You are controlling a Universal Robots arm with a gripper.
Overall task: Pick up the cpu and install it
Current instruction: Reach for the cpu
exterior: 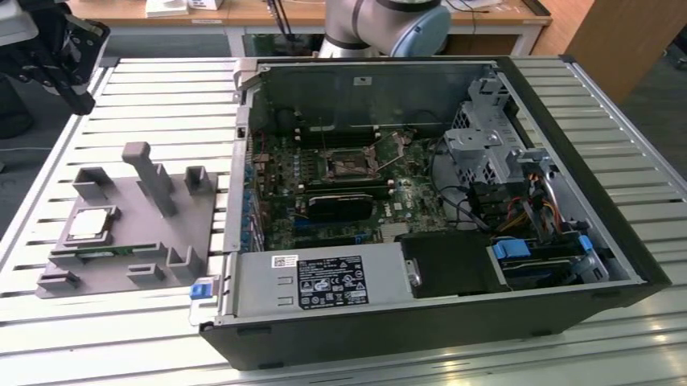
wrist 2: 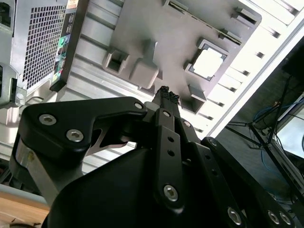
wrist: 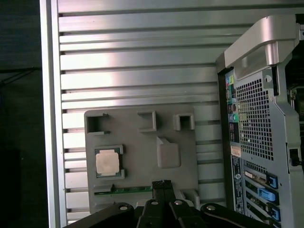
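Although the pincer (wrist: 162, 183) was closed on nothing in the first wrist view, the cpu (exterior: 92, 225) lay flat in the grey holder (exterior: 141, 238) at the exterior view's lower left. A good grasp, I judged, needed jaws opened and centred over its edges.

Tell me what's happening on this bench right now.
A robot arm is working on a cpu install. Its gripper hangs shut and empty above the grey parts holder, which sits on the slatted table beside the open computer case. The cpu lies in its pocket on that holder, not yet picked up. The socket on the motherboard inside the case appears unfilled.
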